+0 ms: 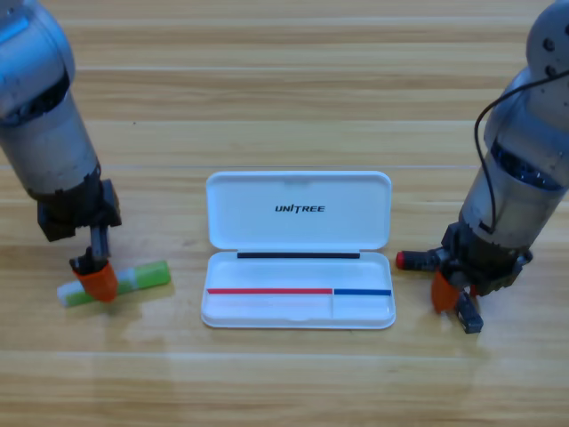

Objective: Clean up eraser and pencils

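On the left side of the wooden table (284, 80) I have the left gripper (95, 281) pointing straight down onto the green pencil (147, 275), which lies flat and nearly level, its whitish end toward the left edge. The orange jaws sit right over the middle of that pencil and cover it, so I cannot tell whether they are clamped on it or not. In the middle, well apart from both arms, the white case (298, 213) lies open with its lid folded back, and both compartments of its tray look empty to me. On the right, the right gripper (453, 294) is down at the table just beside the case's right end, and the red pencil (418, 260) pokes out leftward from under it, only its red tip and a bit of dark body showing. A small dark block, which I take to be the eraser (469, 317), lies at the gripper's lower right, touching or nearly touching an orange jaw; whether that gripper holds anything I cannot tell. By my reckoning nothing has been put away yet: both pencils and the eraser are on the table, and closing the case remains.
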